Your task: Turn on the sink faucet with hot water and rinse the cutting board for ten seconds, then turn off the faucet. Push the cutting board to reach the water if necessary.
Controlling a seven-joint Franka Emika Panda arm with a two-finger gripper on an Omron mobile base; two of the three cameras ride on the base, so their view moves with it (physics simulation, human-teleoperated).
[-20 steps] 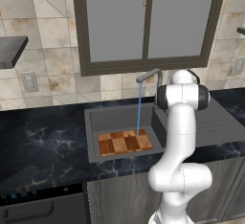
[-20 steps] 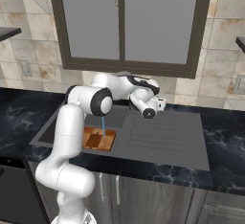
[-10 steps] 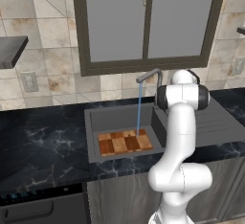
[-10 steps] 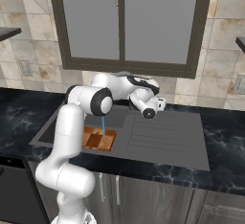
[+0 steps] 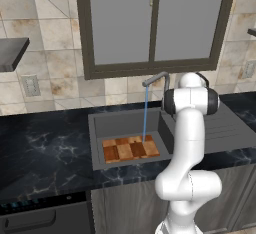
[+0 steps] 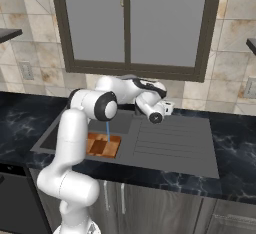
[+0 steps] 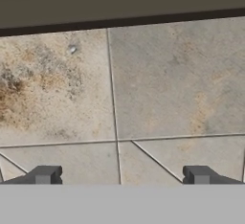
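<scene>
Water (image 5: 145, 114) runs in a thin blue stream from the spout of the grey sink faucet (image 5: 156, 79) onto the right part of the checkered cutting board (image 5: 130, 148), which lies flat in the sink (image 5: 100, 128). The right base view has the same stream of water (image 6: 107, 128) landing on the cutting board (image 6: 103, 145). My gripper (image 6: 168, 108) hovers over the back of the sink's drainboard (image 6: 170, 140), right of the basin, pointing at the tiled wall. In the hand view my gripper (image 7: 122, 175) is open, fingertips (image 7: 45, 174) wide apart, nothing between them.
A tiled wall (image 7: 158, 84) stands close ahead of the hand, with the dark window frame (image 5: 150, 68) above it. Black marbled countertop (image 5: 45, 153) flanks the sink on both sides. My own arm (image 5: 187, 143) rises in front of the basin's right edge.
</scene>
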